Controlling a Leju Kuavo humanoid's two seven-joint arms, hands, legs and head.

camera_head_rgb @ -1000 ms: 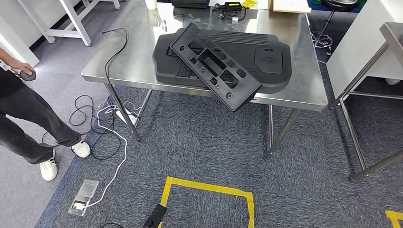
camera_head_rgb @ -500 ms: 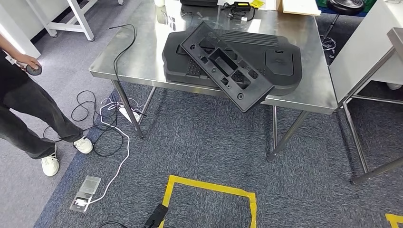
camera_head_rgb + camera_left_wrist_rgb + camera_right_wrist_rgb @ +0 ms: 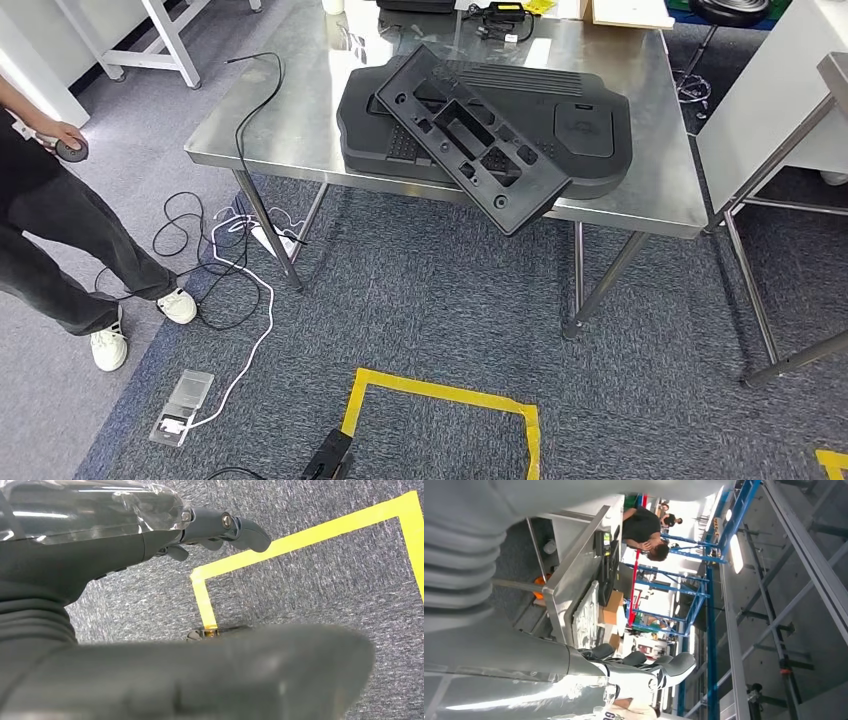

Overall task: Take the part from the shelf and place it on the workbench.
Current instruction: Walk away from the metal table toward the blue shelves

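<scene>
Cable [image 3: 245, 110], possibly loose, beside part [image 3: 470, 135]

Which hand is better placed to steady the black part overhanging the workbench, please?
Probably the right hand: the part's overhanging corner lies toward the robot's right, while the left hand hangs over the carpet.

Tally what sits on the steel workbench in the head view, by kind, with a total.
Large black moulded parts: 2, a flat ribbed panel and a long pocketed part lying tilted across it, one end past the workbench edge.
Black cables: 1, the cable trailing over the left edge.
Cardboard boxes: 1, the box at the far edge.
Total: 4. Small items at the far edge are too unclear to count.
</scene>
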